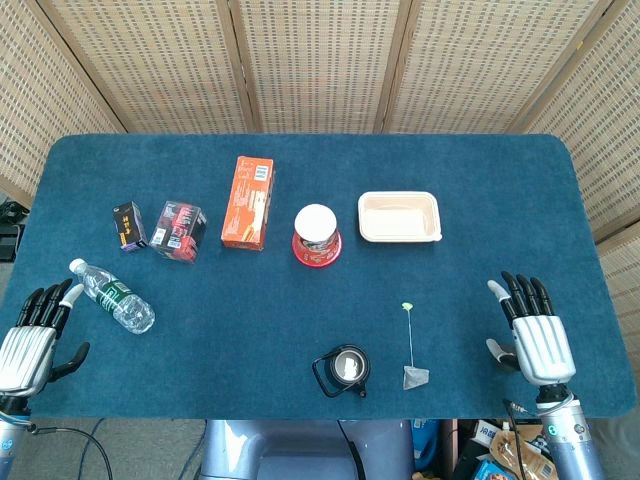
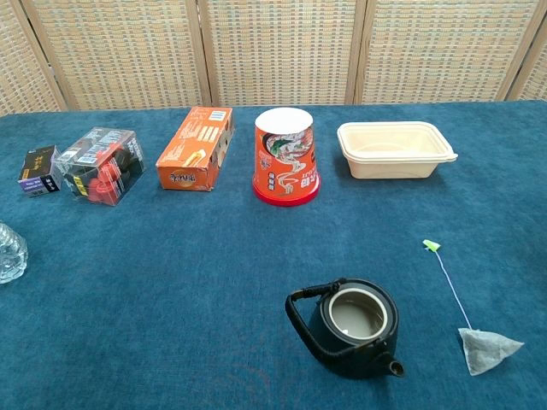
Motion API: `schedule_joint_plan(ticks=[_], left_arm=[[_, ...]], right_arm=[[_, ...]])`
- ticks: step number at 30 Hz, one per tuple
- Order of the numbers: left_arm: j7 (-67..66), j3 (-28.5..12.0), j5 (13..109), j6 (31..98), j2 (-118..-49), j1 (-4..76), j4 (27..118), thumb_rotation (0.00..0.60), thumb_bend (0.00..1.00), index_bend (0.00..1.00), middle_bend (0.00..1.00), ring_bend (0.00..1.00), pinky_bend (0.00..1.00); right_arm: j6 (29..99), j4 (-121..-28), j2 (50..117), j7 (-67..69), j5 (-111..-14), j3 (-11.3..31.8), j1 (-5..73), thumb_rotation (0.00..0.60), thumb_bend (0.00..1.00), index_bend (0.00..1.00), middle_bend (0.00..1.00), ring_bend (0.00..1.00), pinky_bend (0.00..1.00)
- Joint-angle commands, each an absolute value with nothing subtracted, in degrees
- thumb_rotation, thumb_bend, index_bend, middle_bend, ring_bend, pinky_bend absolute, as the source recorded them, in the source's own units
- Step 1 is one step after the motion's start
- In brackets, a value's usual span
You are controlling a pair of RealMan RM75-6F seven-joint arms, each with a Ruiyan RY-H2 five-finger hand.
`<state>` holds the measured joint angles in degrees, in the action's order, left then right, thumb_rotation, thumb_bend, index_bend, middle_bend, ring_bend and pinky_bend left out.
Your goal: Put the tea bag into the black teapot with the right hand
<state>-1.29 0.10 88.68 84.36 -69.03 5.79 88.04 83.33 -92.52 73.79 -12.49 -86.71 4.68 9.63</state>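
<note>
Head view: the tea bag (image 1: 415, 377) lies on the blue table (image 1: 220, 340), just right of the black teapot (image 1: 345, 368); the right hand (image 1: 532, 330) hovers apart to its right, fingers spread, empty.

Chest view: the tea bag (image 2: 489, 350) lies right of the lidless teapot (image 2: 352, 325); neither hand shows.

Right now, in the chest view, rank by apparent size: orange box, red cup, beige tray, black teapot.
1. black teapot, though nearness to the camera inflates it
2. beige tray
3. red cup and orange box look alike; unranked
</note>
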Motion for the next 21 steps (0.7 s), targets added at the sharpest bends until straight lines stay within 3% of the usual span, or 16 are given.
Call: schedule_joint_plan(ticks=[1, 21], left_arm=[[-1.4, 0.3, 88.8, 84.3, -69.0, 5.7, 88.2, 0.6, 0.38, 0.0, 0.0, 0.0, 0.0], [-1.7, 0.5, 89.0, 84.6, -68.4, 5.4, 89.1, 0.6, 0.38, 0.0, 0.0, 0.0, 0.0]], right_arm=[[83.5, -92.6, 73.7, -12.5, -86.8, 4.7, 9.6, 0.6, 0.36, 0.17, 0.13, 0.0, 0.06], [83.8, -92.2, 73.4, -11.3, -87.4, 4.5, 9.5, 0.6, 0.36, 0.17, 0.13, 0.0, 0.06]])
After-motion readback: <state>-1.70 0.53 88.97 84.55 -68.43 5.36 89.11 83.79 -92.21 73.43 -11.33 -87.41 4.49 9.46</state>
